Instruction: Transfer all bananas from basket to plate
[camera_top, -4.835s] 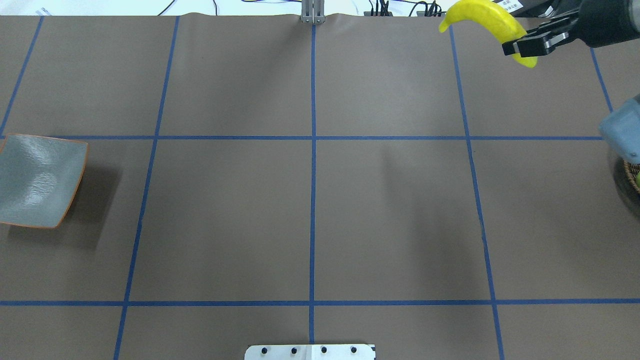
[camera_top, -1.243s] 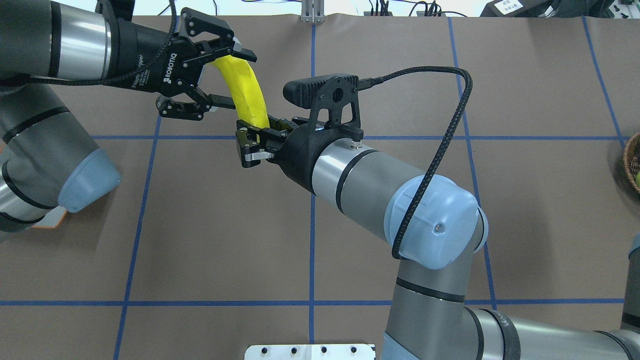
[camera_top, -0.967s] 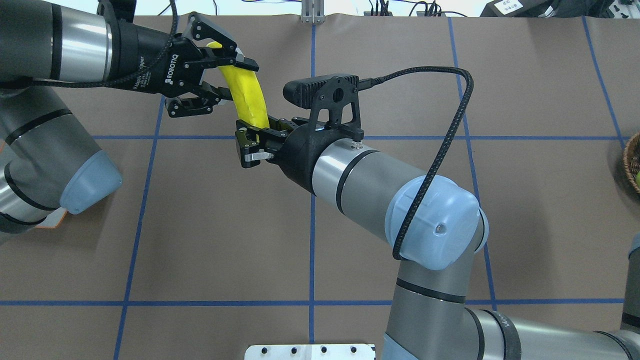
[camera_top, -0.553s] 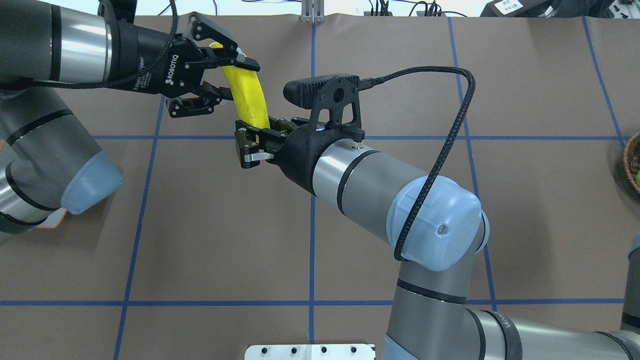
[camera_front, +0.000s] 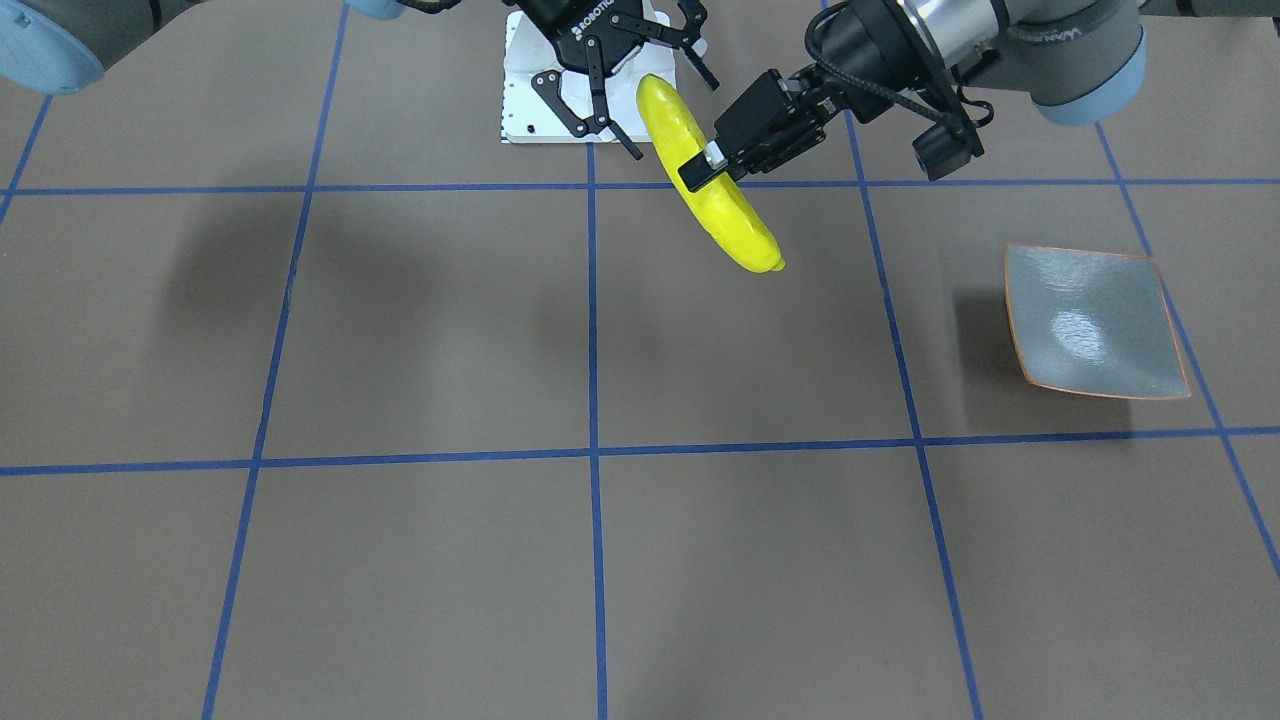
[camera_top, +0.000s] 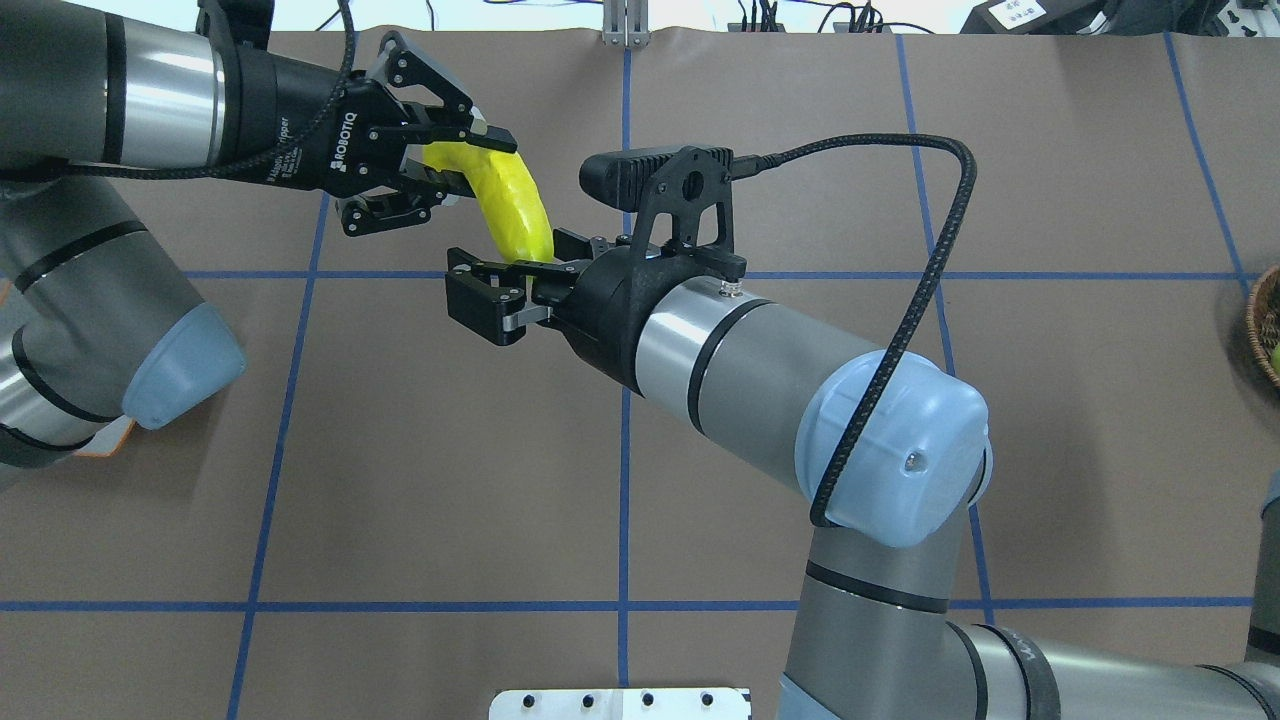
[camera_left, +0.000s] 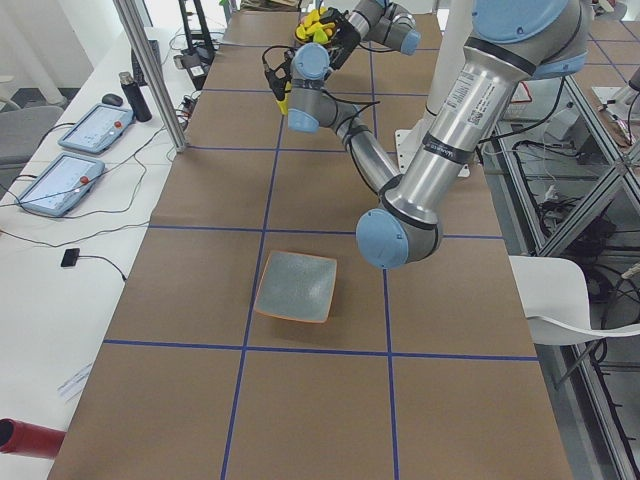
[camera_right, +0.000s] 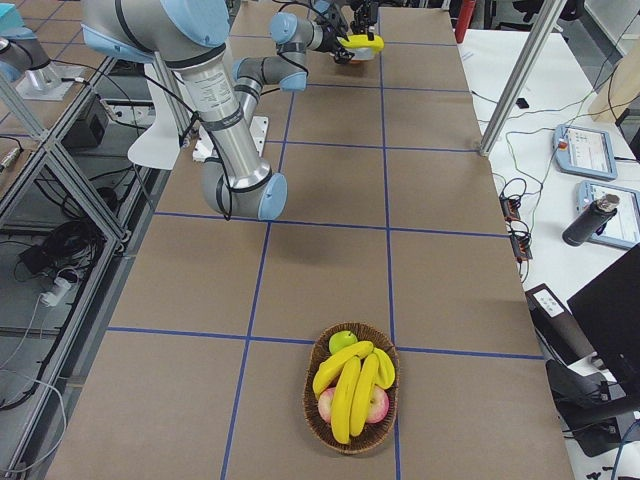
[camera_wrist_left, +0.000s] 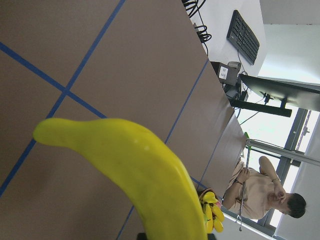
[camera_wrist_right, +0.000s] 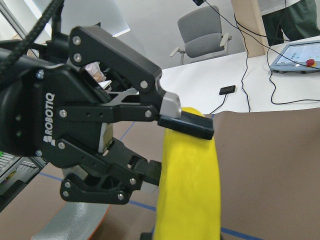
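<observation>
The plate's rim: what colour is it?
Orange, edging the grey-green plate; clearest in the front-facing view.

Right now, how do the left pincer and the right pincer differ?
The left pincer is shut on the banana; the right pincer is open, fingers spread. The left pincer grips farther from the robot; the right pincer sits at the banana's nearer end. The left pincer points toward the robot's right, the right pincer toward its left. Both are black, two-fingered and held above the table.
</observation>
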